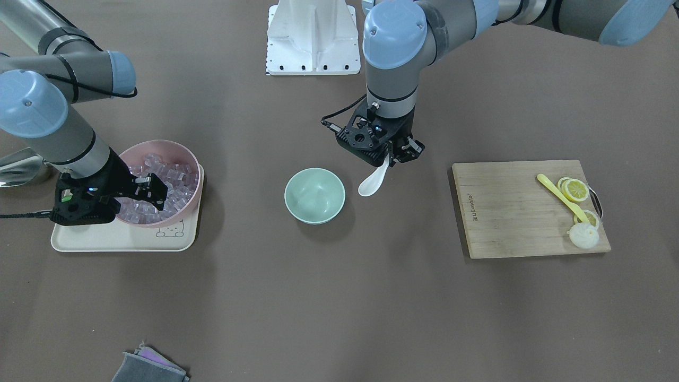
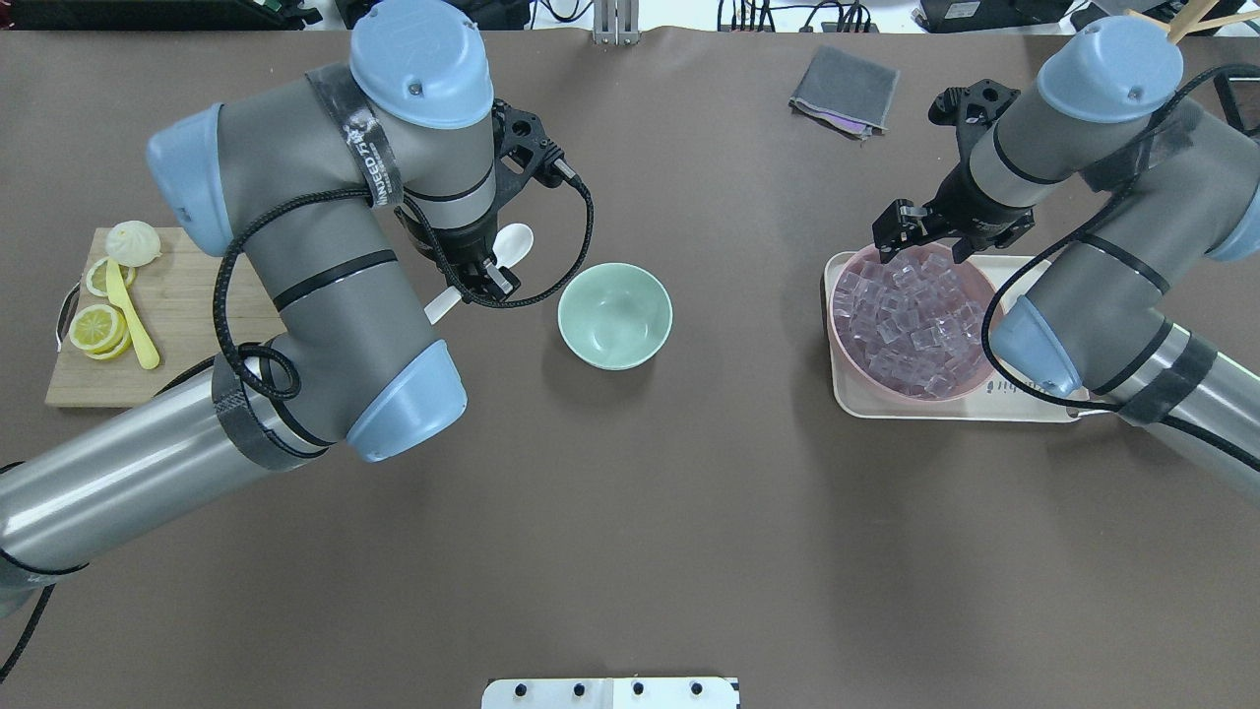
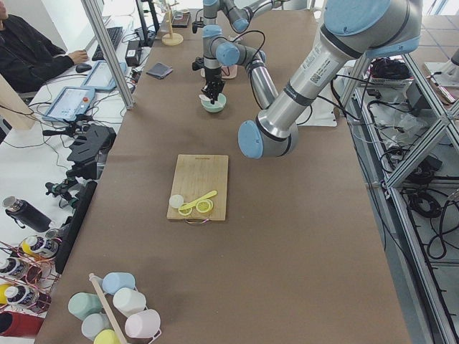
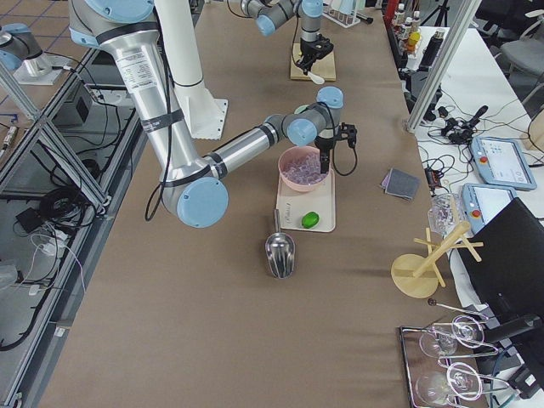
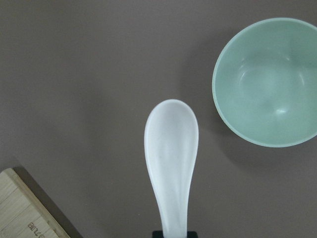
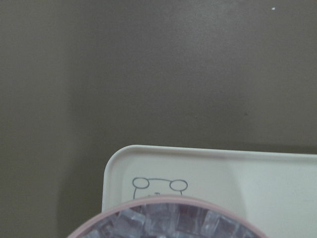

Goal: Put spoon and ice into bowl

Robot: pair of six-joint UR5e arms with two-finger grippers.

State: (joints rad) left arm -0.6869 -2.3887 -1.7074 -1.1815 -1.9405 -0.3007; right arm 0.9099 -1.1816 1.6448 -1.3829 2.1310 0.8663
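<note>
My left gripper point(image 1: 392, 158) is shut on the handle of the white spoon point(image 1: 373, 182) and holds it above the table just beside the mint-green bowl point(image 1: 314, 195). The left wrist view shows the spoon's scoop point(image 5: 171, 148) left of the bowl point(image 5: 267, 82), which holds nothing. My right gripper point(image 1: 158, 194) is open, with its fingertips above the ice cubes point(image 1: 177, 178) in the pink bowl point(image 1: 159, 142). From overhead, the spoon point(image 2: 512, 243), the mint-green bowl point(image 2: 615, 315) and the ice point(image 2: 911, 320) all show.
The pink bowl stands on a cream tray point(image 1: 106, 241). A wooden cutting board point(image 1: 509, 212) carries a yellow spoon point(image 1: 562, 197), lemon slices and a bun. A metal scoop point(image 1: 21, 167) lies beside the tray. A grey cloth point(image 1: 148, 369) lies at the table's operator-side edge.
</note>
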